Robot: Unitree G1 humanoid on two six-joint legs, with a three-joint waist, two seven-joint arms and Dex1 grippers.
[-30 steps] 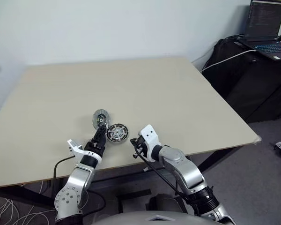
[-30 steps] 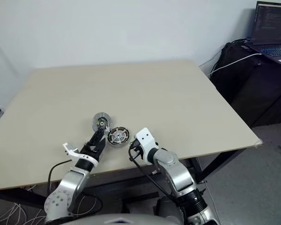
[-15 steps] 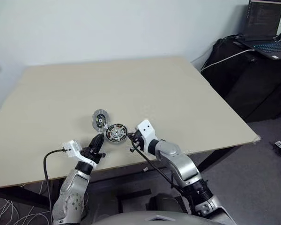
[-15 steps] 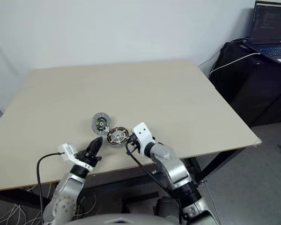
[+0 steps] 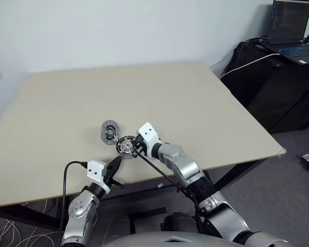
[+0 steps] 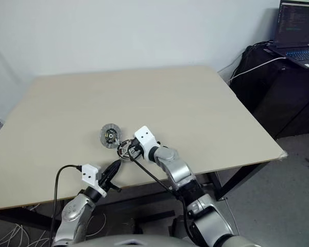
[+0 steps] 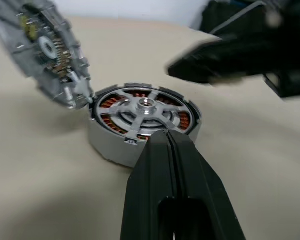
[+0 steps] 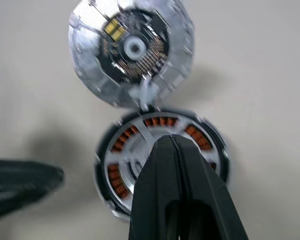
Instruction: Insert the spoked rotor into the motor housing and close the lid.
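Motor housing: the round silver motor housing (image 7: 142,125) with its ring of copper-orange coils lies flat on the beige table (image 5: 195,103), near the front edge; a silver spoked rotor (image 7: 146,107) appears already seated inside it.
Lid: the round silver-grey lid (image 8: 132,50) stands swung open, tilted up on the far side of the housing and touching its rim at what looks like a hinge point; its inner face with circuit parts is exposed.
Right gripper: the right gripper (image 8: 172,147) has its black fingers pressed together, holding nothing, with the tips over the near half of the housing. Contact cannot be confirmed.
Left gripper: the left gripper (image 7: 166,142) has its fingers also pressed together and empty, near the front table edge, pointing at the housing.
Step in hand: judged to be closing the lid, insertion being complete.
Procedure: bring the closed tips behind the raised edge of the lid and push it over toward the housing.
Caution: the housing is light and may slide; brace its side with the other gripper.
Check: lid seated flush all around the rim.
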